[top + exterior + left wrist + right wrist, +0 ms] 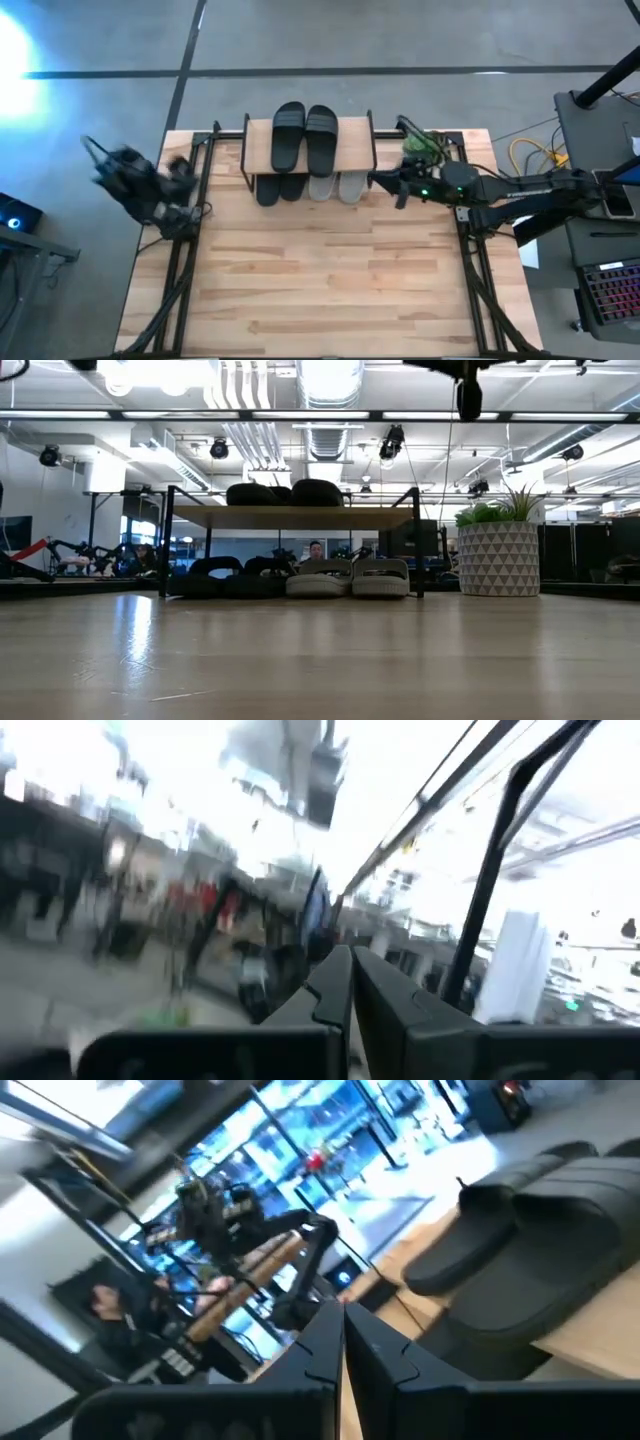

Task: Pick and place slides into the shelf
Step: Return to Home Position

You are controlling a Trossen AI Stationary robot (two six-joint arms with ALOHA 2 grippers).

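On the wooden tabletop [330, 290], the shelf [258, 148] bears two black slides [288, 135], four beneath; plant pot [497, 560] beside it; left gripper [350, 975] at the left edge, right gripper [378, 181] beside the shelf; both jaws closed, empty.

Lower-tier slides [322, 187], high view: heel ends only; straps and toes hidden under the shelf [258, 150] board.
Top black pair [315, 492], low view: rounded heel ends of the soles show at the board's front edge. Same pair, right wrist view: cut off by the picture's edge.
Left arm [140, 180], high view: smeared, outline unclear.
Left wrist view: room beyond blurred throughout, nothing nameable.
Right arm [467, 395], low view: cropped at the top edge.
Person [316, 549] behind the shelf: too small to tell, lower part hidden by grey slides.
Person [100, 1305], right wrist view: blurred.
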